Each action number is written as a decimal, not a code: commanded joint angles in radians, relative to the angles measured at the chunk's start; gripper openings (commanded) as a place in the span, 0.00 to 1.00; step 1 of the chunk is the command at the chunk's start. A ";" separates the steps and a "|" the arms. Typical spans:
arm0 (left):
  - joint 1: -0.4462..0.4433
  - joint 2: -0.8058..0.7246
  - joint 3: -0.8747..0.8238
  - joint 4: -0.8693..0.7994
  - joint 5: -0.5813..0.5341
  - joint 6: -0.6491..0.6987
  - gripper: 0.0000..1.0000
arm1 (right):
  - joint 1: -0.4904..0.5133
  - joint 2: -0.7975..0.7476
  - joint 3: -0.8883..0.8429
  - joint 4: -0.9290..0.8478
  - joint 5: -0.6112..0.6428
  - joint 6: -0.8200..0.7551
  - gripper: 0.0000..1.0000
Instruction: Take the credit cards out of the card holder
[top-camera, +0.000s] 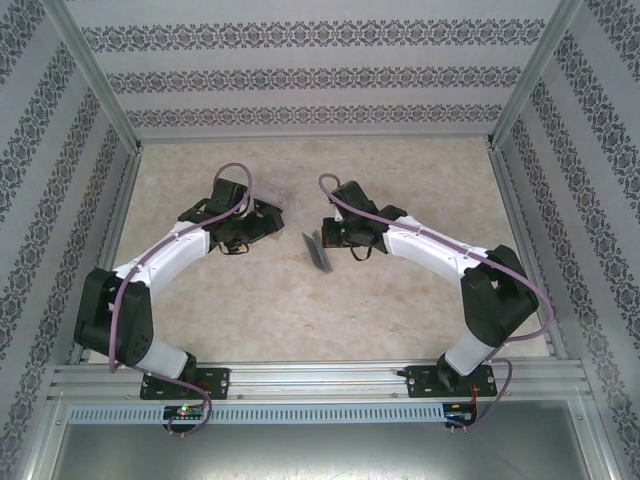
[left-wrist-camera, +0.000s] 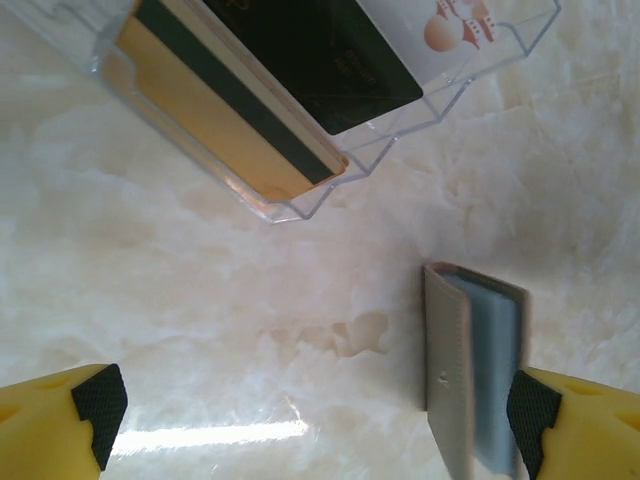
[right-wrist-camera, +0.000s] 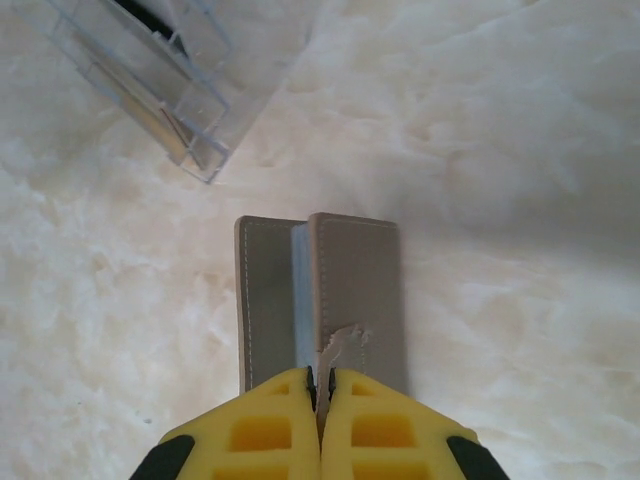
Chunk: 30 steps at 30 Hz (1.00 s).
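Right gripper (right-wrist-camera: 320, 386) is clamped fully closed at the near edge of the card holder (right-wrist-camera: 330, 285). Looks like it's pinching the holder's thin closing strap, w/ a blue-grey strip showing between the two panels. Left gripper (left-wrist-camera: 313, 410) hangs wide open w/ nothing in it, and the holder is just beside one of its pads (left-wrist-camera: 530, 405).

The holder sits mid-table between the two arms, near the clear box (left-wrist-camera: 400, 140) but apart from it. The box has credit cards (left-wrist-camera: 215, 115) in it: gold w/ a dark stripe, a dark one and a white one. Tbh we can't tell if any card is left in the holder.

Imo we'd want the right to hold the holder steady while the left comes in at the open edge and closes on a card only, not the panel. It's thin plastic, so we'd go for a square grip or it'll prob slip.

Table (top-camera: 400, 310) is pale cream, marble-look and glossy, w/ some glare. Walls (top-camera: 300, 80) have banded ornament wallpaper, w/ an alu frame (top-camera: 320, 378) around.
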 joint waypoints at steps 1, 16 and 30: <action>0.034 -0.046 -0.016 -0.058 0.061 0.061 0.99 | 0.012 0.044 0.021 0.051 -0.012 0.062 0.04; 0.059 -0.026 -0.042 0.005 0.295 0.120 0.95 | -0.033 -0.009 -0.092 0.016 0.110 0.133 0.05; -0.104 0.175 0.040 0.158 0.247 0.038 0.80 | -0.178 -0.011 -0.161 0.067 -0.012 -0.003 0.05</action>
